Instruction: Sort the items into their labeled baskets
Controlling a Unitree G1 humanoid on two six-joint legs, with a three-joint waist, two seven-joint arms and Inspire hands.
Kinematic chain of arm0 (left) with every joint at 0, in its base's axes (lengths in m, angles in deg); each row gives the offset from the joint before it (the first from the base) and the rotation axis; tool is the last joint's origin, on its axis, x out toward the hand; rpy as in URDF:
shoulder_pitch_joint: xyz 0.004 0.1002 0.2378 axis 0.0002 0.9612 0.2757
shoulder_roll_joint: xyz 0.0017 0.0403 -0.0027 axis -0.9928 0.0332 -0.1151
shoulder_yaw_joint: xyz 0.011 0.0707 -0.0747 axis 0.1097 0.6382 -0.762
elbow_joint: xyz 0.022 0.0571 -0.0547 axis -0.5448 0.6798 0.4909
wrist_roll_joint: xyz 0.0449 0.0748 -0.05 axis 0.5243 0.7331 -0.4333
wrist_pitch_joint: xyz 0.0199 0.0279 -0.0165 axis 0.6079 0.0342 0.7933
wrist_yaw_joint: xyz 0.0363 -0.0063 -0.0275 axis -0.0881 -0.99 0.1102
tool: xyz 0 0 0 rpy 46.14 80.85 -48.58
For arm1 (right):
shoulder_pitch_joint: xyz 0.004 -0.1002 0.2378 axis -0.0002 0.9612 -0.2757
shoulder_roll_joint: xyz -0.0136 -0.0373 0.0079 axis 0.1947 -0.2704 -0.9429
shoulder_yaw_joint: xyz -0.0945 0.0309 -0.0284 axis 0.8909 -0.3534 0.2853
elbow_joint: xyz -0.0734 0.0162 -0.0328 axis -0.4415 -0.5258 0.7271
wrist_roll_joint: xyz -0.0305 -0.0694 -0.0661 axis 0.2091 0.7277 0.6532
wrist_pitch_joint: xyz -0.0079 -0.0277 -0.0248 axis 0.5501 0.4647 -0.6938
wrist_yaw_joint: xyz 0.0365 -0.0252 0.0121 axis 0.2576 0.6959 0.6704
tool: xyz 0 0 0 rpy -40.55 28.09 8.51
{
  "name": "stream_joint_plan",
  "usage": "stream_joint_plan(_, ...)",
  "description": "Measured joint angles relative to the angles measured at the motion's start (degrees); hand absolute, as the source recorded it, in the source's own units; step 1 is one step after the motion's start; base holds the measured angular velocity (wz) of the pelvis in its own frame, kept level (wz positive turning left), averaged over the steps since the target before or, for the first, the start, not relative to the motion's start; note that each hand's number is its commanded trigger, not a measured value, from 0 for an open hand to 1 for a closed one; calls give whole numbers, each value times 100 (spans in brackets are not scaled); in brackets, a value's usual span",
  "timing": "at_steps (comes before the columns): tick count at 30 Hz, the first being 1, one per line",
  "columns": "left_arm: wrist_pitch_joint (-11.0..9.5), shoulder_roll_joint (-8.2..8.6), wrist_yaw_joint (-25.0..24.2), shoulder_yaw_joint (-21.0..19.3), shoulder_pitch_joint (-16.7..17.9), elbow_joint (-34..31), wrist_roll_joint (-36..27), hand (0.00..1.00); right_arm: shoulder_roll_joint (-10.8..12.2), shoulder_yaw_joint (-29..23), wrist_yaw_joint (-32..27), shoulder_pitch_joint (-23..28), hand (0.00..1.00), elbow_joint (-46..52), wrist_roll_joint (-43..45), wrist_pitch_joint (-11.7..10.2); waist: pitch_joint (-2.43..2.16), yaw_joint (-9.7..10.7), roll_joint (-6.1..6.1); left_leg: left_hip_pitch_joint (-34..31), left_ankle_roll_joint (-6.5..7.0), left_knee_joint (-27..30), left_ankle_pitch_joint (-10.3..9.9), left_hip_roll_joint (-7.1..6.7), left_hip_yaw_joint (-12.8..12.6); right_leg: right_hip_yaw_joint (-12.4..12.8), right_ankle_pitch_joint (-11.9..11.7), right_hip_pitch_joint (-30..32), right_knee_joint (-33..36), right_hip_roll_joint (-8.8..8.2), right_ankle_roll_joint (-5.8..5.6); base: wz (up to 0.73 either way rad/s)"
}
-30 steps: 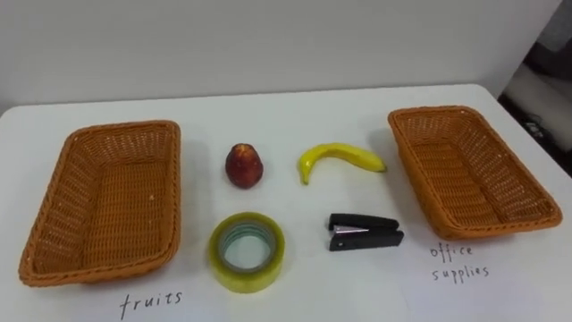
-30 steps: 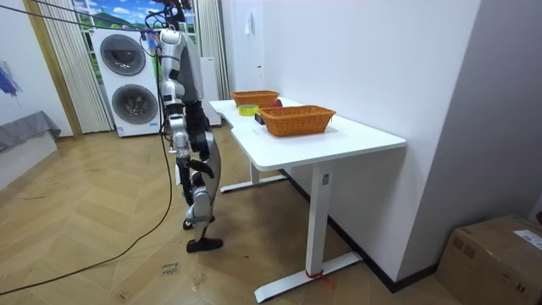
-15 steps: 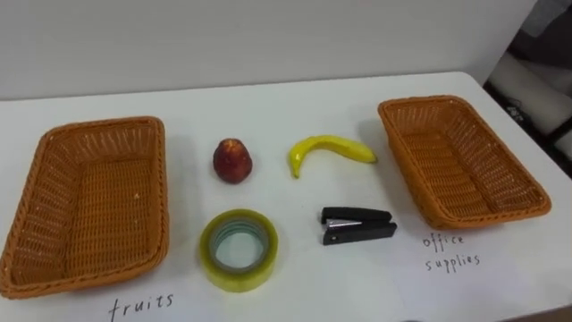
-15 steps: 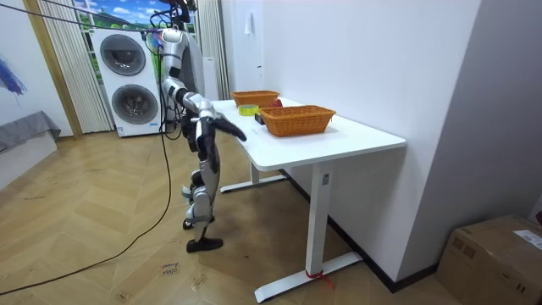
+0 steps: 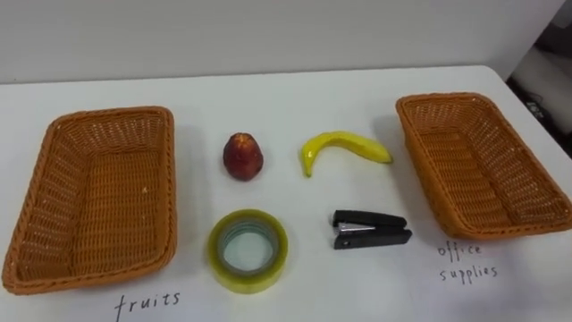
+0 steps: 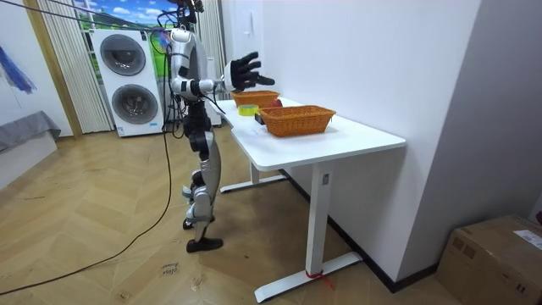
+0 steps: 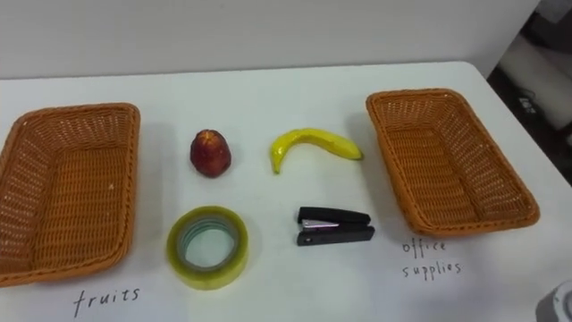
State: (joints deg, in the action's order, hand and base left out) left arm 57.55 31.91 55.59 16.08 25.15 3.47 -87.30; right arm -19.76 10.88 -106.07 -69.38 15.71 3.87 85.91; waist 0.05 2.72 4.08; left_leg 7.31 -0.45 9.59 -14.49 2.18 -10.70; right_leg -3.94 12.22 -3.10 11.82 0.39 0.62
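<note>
I'm looking down on the white table (image 5: 295,94). A red, apple-like fruit (image 5: 242,156) is sitting at 12 o'clock from the yellowish tape roll (image 5: 248,251), and a curved yellow banana (image 5: 344,148) is lying at 12 o'clock from the black stapler (image 5: 371,229). The wicker left basket (image 5: 107,114) is flanking them at 9 o'clock and the right basket (image 5: 447,97) at 3 o'clock. In the room view the right hand (image 6: 244,71) is hovering by the table's edge, fingers spread, holding nothing. There the nearer basket is hiding the banana. The right basket's outer corner is running off the left eye view.
</note>
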Motion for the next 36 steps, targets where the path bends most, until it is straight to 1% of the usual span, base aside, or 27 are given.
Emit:
stream_joint_plan(3, -5, -6, -33, 7, 3, 123, 23, 0, -42, 49, 31, -84, 0, 274, 400, -61, 3, -38, 5, -16, 0, 8, 0, 1, 5, -25, 0, 14, 2, -8, 0, 1)
stream_joint_plan(5, 0, -12, -29, 73, -12, 176, 24, 0, -171, 294, 38, -171, 0, 449, 706, -72, 0, -45, 20, -8, 1, 13, 1, 1, 3, -36, 0, 11, 3, -11, 0, 0)
stream_joint_plan(7, -7, -29, -28, 180, -45, 220, 23, 0, -224, 515, 51, -172, 0, 680, 857, -73, 0, -115, 38, 19, 1, 13, 2, 3, 4, -45, -1, -21, 3, -10, 1, 0)
stream_joint_plan(8, -10, -39, -27, 215, -66, 264, 23, 0, -227, 588, 51, -175, 0, 765, 866, -82, 1, -138, 44, 29, 1, 15, 2, 5, 5, -52, -1, -38, -1, -10, 1, 5)
stream_joint_plan(10, -33, -76, -19, 284, -130, 416, 26, 0, -229, 782, 78, -253, 0, 829, 1027, -188, 17, -159, 81, 49, 1, 38, 1, 5, 46, -94, -2, -96, -16, -15, 2, 9)
stream_joint_plan(11, -35, -83, -11, 317, -130, 425, 26, 0, -230, 824, 96, -262, 0, 847, 1074, -193, 21, -169, 97, 43, 1, 49, 1, 5, 56, -101, -2, -99, -17, -16, 2, 7)
stream_joint_plan(12, -36, -89, -5, 348, -130, 427, 41, 0, -231, 911, 141, -269, 0, 910, 1162, -198, 14, -197, 91, 26, 1, 69, 1, 5, 64, -107, -2, -96, -16, -16, 3, 5)
stream_joint_plan(13, -37, -88, -5, 357, -129, 427, 41, 0, -232, 953, 226, -269, 0, 984, 1297, -228, 39, -229, 119, 12, 1, 82, 1, 7, 73, -112, -4, -91, -17, -16, 5, 4)
stream_joint_plan(16, -41, -89, -6, 357, -121, 431, 42, 0, -266, 962, 444, -271, 0, 1110, 1516, -380, 40, -307, 129, 14, 1, 90, 1, 1, 107, -129, -9, -112, -17, -24, 4, 4)
stream_joint_plan(18, -47, -93, -7, 341, -125, 418, 87, 0, -276, 1013, 599, -275, 0, 1214, 1639, -398, 37, -309, 101, 0, 1, 91, 1, 0, 133, -155, -11, -113, -17, -27, 3, 7)
stream_joint_plan(20, -48, -76, -8, 341, -125, 417, 287, 0, -286, 1139, 873, -345, 0, 1218, 1968, -449, 26, -323, 28, -9, 1, 96, 1, 5, 134, -167, -16, -108, -15, -26, 8, 0)
stream_joint_plan(22, -49, -53, -23, 342, -129, 412, 291, 0, -331, 1220, 1111, -419, 0, 1211, 2054, -447, 7, -320, -27, 0, 1, 93, 1, 5, 134, -173, -17, -113, -16, -28, 8, 0)
stream_joint_plan(23, -50, -55, -36, 342, -130, 410, 291, 0, -367, 1250, 1194, -427, 0, 1204, 2063, -444, 6, -321, -42, 4, 1, 93, 1, 5, 135, -175, -17, -117, -16, -28, 8, 0)
stream_joint_plan(24, -50, -62, -75, 342, -128, 412, 278, 0, -439, 1352, 1361, -436, 0, 1202, 2066, -423, 0, -326, -49, 15, 1, 93, 1, 7, 140, -183, -17, -139, -22, -27, 9, 0)
stream_joint_plan(25, -48, -63, -123, 348, -128, 411, 276, 0, -489, 1474, 1547, -437, 0, 1199, 2068, -414, 3, -326, -64, 19, 1, 95, 1, 8, 142, -194, -17, -175, -31, -28, 9, 3)
stream_joint_plan(26, -48, -63, -151, 349, -128, 410, 276, 0, -511, 1545, 1651, -436, 0, 1197, 2073, -402, 4, -325, -67, 24, 1, 102, 1, 8, 144, -201, -17, -179, -39, -29, 9, 3)
stream_joint_plan(28, -53, -73, -262, 375, -180, 412, 271, 0, -550, 1780, 2091, -437, 0, 1176, 2131, -352, 12, -338, -56, 44, 1, 122, 1, 9, 146, -201, -20, -191, -52, -28, 14, 0)
stream_joint_plan(29, -54, -77, -271, 392, -197, 412, 273, 0, -555, 1835, 2203, -437, 0, 1159, 2137, -352, 12, -350, -54, 43, 1, 122, 1, 10, 147, -201, -21, -192, -53, -27, 16, 0)
stream_joint_plan(30, -61, -83, -286, 403, -224, 412, 273, 0, -572, 1951, 2429, -437, 0, 1111, 2136, -349, 7, -380, -36, 42, 1, 122, 1, 12, 147, -201, -24, -192, -53, -26, 20, 0)
stream_joint_plan(32, -101, -120, -355, 440, -238, 415, 291, 0, -607, 2090, 2811, -434, 0, 983, 2162, -347, 14, -412, 20, 22, 0, 121, 1, 12, 167, -235, -26, -222, -52, -30, 20, 3)
stream_joint_plan(33, -137, -162, -393, 473, -237, 414, 340, 0, -607, 2148, 3051, -434, 0, 906, 2208, -299, 35, -429, 62, 25, 0, 121, 1, 12, 181, -245, -26, -258, -66, -29, 20, 7)
stream_joint_plan(35, -136, -233, -463, 528, -221, 415, 560, 0, -609, 2283, 3516, -434, 0, 820, 2270, -211, 25, -476, 171, 23, 0, 123, 1, 18, 191, -259, -46, -280, -119, -26, 25, 2)
stream_joint_plan(36, -127, -234, -482, 539, -218, 416, 613, 0, -610, 2307, 3631, -434, 0, 810, 2282, -195, 20, -480, 185, 22, 0, 123, 1, 17, 191, -260, -49, -281, -119, -28, 23, 0)
